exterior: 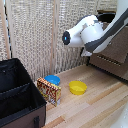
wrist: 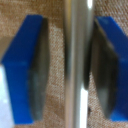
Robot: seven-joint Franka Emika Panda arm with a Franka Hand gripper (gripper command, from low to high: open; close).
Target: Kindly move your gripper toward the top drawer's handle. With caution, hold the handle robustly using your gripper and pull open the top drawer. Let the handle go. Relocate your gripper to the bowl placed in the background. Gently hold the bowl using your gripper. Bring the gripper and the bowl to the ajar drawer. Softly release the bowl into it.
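Between the gripper's [wrist: 67,70] blue pads [wrist: 24,70] runs the handle [wrist: 76,64], already clamped by them; the jaws stand slightly apart, both pads touching it. At the exterior view's right is the drawer [exterior: 117,47]; the bowl [exterior: 52,79] waits on the floor.

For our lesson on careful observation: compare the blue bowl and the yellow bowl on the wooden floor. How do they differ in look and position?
The small round bright blue bowl sits farther back, near the woven screen; the round yellow bowl sits nearer the camera, toward the exterior view's right. The blue bowl is partly hidden behind the patterned cardboard box; the yellow bowl is fully visible. The blue bowl looks slightly smaller. Both are shallow, upright and empty.
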